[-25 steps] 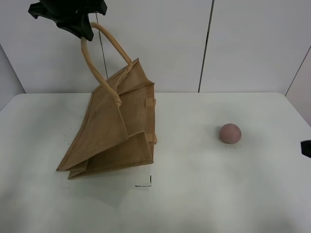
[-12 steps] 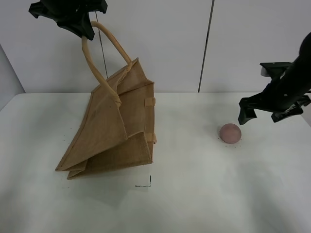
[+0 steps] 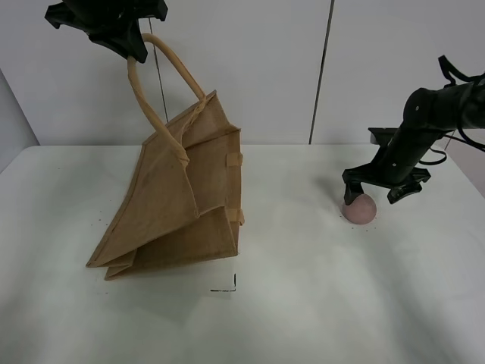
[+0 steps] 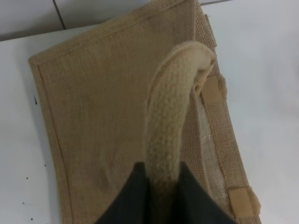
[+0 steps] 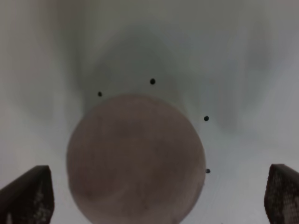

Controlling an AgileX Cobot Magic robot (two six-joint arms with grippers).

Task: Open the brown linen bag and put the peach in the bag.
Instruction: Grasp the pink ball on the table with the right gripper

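Observation:
The brown linen bag (image 3: 178, 205) leans tilted on the white table (image 3: 303, 303), hung by one beige handle (image 3: 144, 91). My left gripper (image 3: 125, 38) is shut on that handle high at the top left. The left wrist view shows the handle (image 4: 175, 112) clamped between dark fingers (image 4: 126, 200), with the bag's side (image 4: 103, 116) below. The peach (image 3: 359, 207) sits on the table at the right. My right gripper (image 3: 377, 194) is open and straddles the peach just above it. In the right wrist view the peach (image 5: 135, 158) lies between the two fingertips (image 5: 28, 193).
A grey wall with a dark vertical seam (image 3: 320, 72) stands behind the table. A small black corner mark (image 3: 227, 287) is on the table in front of the bag. Small black dots (image 5: 152, 81) ring the peach.
My right arm has come in from the right edge and dropped over the peach, gripper open. The left gripper and the bag have stayed still.

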